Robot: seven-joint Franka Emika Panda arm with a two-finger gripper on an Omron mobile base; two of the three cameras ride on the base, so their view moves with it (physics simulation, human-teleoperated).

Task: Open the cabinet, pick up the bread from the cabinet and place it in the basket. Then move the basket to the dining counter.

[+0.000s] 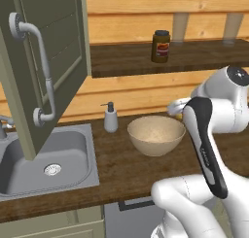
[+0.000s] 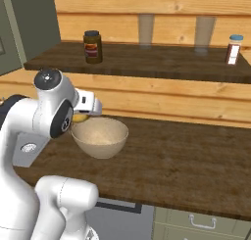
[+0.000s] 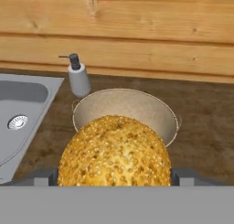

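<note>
We've got the bun (image 3: pixel 114 152) clamped in wide-set jaws, and the basket (image 3: pixel 125 111) sits just ahead and below, so we drop forward.

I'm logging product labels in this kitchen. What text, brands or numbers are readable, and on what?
No text can be read.
Dark jar on the shelf: red and yellow label, lettering too blurred.
Blue-capped bottle: label too small.
Soap dispenser, basket, bread: no markings.
</note>
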